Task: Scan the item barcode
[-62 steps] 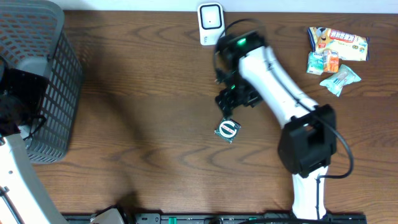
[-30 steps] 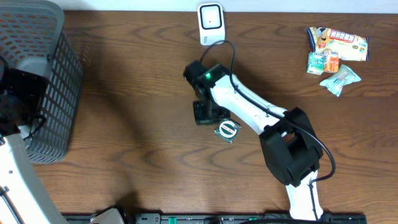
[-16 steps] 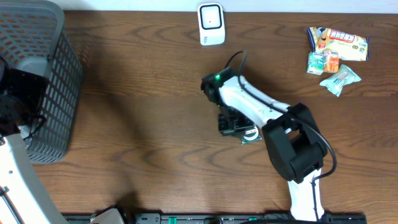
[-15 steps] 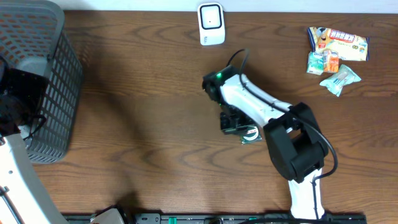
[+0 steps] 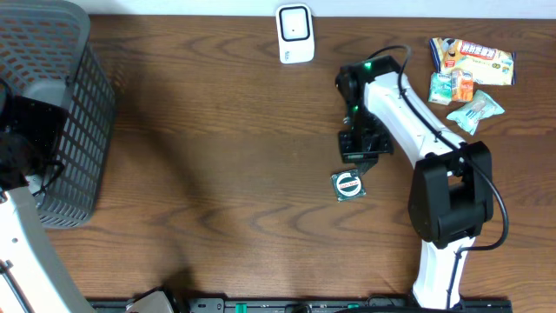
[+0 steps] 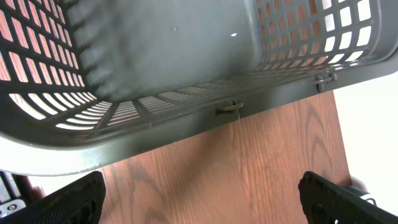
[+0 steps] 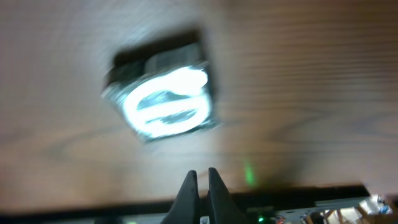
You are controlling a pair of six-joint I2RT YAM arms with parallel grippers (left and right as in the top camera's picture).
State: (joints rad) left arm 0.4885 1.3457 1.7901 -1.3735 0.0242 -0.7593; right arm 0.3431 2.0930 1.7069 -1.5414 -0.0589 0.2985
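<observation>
One item (image 5: 347, 185), squarish, lies flat on the table (image 5: 217, 174), just on the base side of your right gripper (image 5: 360, 155), apart from it | right jaws pressed together, empty; this arm is the nearer | left gripper (image 6: 200, 186) spread wide, empty, beside one basket (image 5: 52, 104) | far edge: one scanner (image 5: 294, 33), four snack packets (image 5: 473, 54).

1. Right wrist view: the packet (image 7: 165, 102) is motion-blurred; I can't read its print.
2. Far left of the packet, the basket (image 5: 87, 130) runs off the overhead edge.
3. Up-right of the packet, the snack bags (image 5: 469, 74) carry labels too small to read.
</observation>
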